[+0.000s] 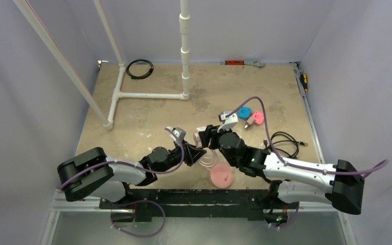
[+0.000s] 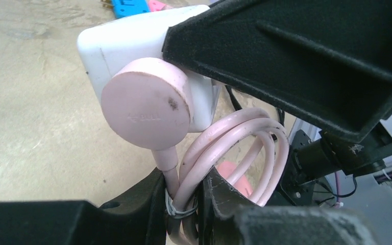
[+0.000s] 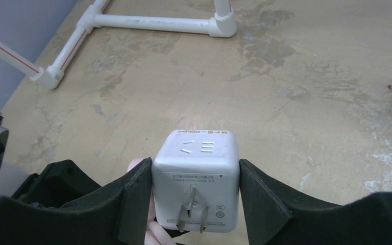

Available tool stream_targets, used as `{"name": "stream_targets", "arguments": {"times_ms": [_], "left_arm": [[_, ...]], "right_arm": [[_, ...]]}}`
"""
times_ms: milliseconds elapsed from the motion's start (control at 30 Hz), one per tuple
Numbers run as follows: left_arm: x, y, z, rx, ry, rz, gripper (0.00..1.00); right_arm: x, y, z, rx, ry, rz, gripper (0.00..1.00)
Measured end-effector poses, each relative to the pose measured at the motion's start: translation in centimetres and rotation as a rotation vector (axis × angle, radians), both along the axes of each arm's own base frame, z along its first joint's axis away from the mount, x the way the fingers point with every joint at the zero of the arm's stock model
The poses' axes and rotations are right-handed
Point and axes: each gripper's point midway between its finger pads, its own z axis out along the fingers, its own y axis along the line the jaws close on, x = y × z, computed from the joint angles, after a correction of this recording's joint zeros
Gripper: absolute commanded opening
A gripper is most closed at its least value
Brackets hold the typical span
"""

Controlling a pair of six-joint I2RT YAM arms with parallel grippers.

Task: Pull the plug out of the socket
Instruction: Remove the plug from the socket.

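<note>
White socket cube (image 3: 196, 153), over table (image 1: 148, 109) centre, sides clamped in my right gripper (image 3: 196, 201), prongs (image 3: 191, 212) facing that wrist camera. Pink plug (image 2: 146, 103) in its left face, disc seen best left-wrist; left gripper (image 2: 184, 204) pinches cord (image 2: 224, 132).

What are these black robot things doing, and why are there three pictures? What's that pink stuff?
They are two robot arms bolted to a table. One picture looks down from above; the other two come from small cameras on each arm's wrist. The right end effector, its pinching part, holds a white socket cube from both sides. A round pink plug sits in that cube, and the left end effector grips the pink cable close to it. On the table lie white pipes, a blue adapter and a pink adapter.
</note>
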Motion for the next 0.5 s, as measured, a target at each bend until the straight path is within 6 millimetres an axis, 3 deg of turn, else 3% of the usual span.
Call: {"name": "stream_targets", "arguments": {"times_ms": [400,500], "left_arm": [[0.6,3.4,-1.9,0.106,0.083,0.145,0.00],[0.9,4.1,-1.3,0.100,0.076,0.177,0.00]], "right_arm": [[0.8,0.5,-3.3,-0.106,0.015,-0.117,0.00],[1.1,-1.0,-3.9,-0.178,0.008,-0.156,0.00]]}}
